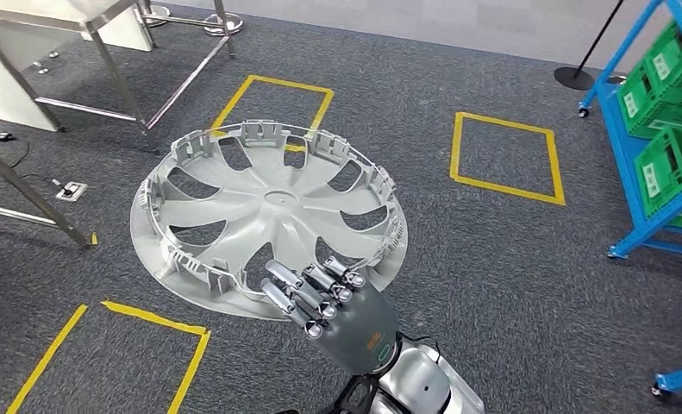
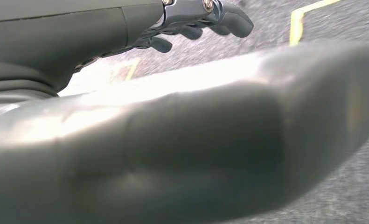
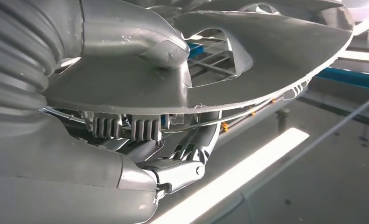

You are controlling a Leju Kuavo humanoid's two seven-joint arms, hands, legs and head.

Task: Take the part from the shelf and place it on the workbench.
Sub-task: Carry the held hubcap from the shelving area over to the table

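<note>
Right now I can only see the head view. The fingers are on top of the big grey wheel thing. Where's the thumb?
Observer: In the right wrist view, the right hand's thumb presses the wheel cover's other, smooth face, so the cover is pinched between thumb and fingers.
Operator: What about the other hand?
Observer: The left wrist view shows the left hand holding nothing, its fingers loose above grey carpet.
</note>
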